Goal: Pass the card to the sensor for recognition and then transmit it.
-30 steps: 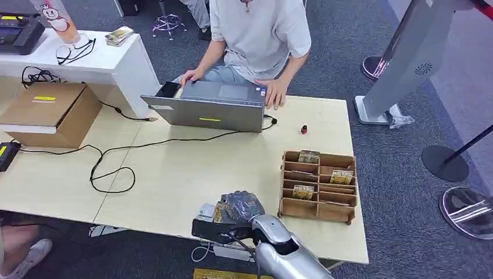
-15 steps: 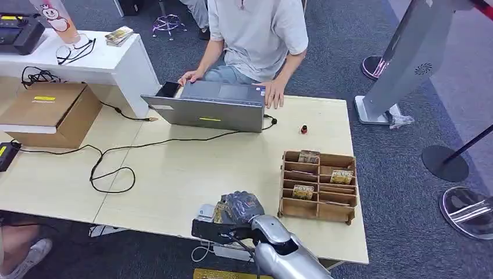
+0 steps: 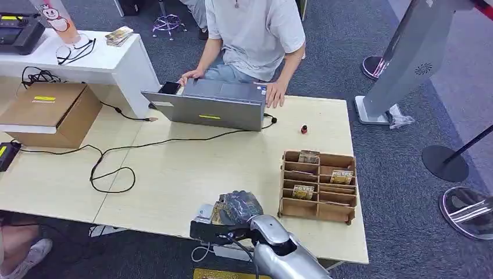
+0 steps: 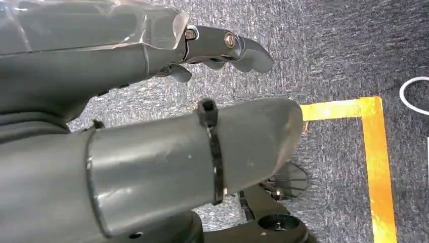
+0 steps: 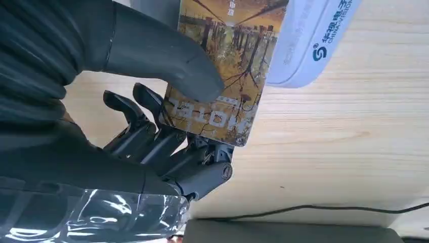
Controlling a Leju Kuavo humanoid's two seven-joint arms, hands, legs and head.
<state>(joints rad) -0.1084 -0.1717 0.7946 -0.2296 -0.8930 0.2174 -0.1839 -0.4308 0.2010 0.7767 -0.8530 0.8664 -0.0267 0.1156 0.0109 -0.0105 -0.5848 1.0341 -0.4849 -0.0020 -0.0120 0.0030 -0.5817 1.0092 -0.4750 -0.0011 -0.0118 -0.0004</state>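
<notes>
The right hand (image 5: 152,126) pinches the card (image 5: 222,76) between thumb and fingers, its far end overlapping the white card reader (image 5: 313,40); the left hand (image 4: 152,101) hangs empty, fingers apart

The room is bright, with soft, even light. The bench (image 3: 174,174) past the right robot hand (image 3: 238,207) has only faint shadows. Shiny plastic on that robot hand shows white glare. The left robot hand (image 4: 152,101) looks fairly sharp up close.
</notes>
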